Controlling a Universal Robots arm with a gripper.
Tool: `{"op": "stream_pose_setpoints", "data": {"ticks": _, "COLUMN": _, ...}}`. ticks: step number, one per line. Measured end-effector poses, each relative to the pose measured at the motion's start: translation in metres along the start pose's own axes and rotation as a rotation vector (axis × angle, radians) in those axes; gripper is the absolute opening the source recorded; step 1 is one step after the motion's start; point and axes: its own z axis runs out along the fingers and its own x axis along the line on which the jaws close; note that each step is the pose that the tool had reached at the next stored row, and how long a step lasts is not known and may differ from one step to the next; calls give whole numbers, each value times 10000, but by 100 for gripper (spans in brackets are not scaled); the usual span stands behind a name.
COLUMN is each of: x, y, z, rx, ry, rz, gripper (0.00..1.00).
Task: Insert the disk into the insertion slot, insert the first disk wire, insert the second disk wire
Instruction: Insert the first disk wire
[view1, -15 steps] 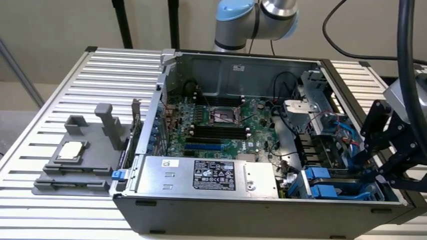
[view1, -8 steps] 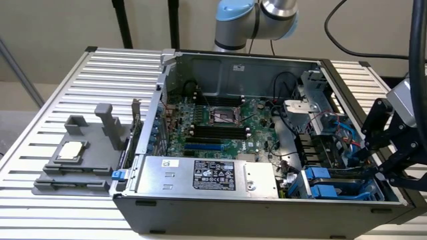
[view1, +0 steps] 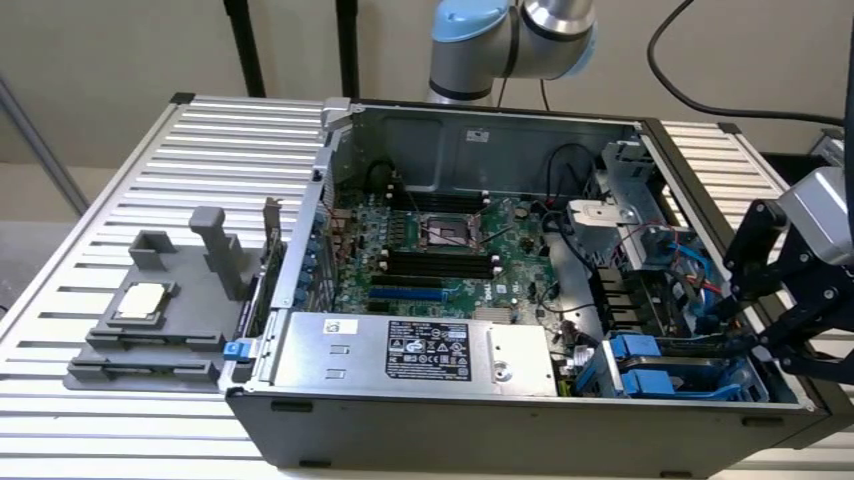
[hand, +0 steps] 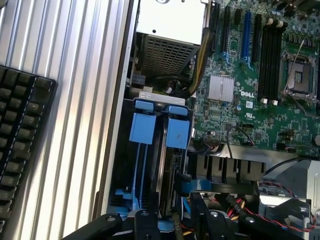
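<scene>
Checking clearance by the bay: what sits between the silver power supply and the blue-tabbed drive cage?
Dark cables fill the gap between the power supply and the drive cage, in the exterior view.

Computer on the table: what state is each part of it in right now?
computer case: open, side panel off.
processor socket: bare, no cooler on it.
memory slots: empty.
insertion slot: blue tabs at its mouth; filled or not, cannot tell.
gripper: over the case's edge, beside the insertion slot.
square chip: lying flat on a grey holder outside the case.
</scene>
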Motion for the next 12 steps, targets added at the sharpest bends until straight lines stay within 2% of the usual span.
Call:
{"op": "stream_pose_setpoints", "data": {"ticks": 4, "x": 7, "y": -29, "z": 18, "rx": -22, "ry": -14, "rz": -153, "gripper": 39}}
{"op": "stream_pose_setpoints", "data": {"ticks": 8, "x": 15, "y": -58, "z": 41, "rx": -38, "ry": -54, "rz": -286, "gripper": 39}}
{"op": "stream_pose_setpoints", "data": {"ticks": 10, "x": 22, "y": -68, "z": 51, "rx": -39, "ry": -107, "rz": -347, "gripper": 39}}
{"op": "stream_pose_setpoints", "data": {"ticks": 12, "x": 30, "y": -72, "z": 58, "rx": -34, "ry": -186, "rz": -400, "gripper": 39}}
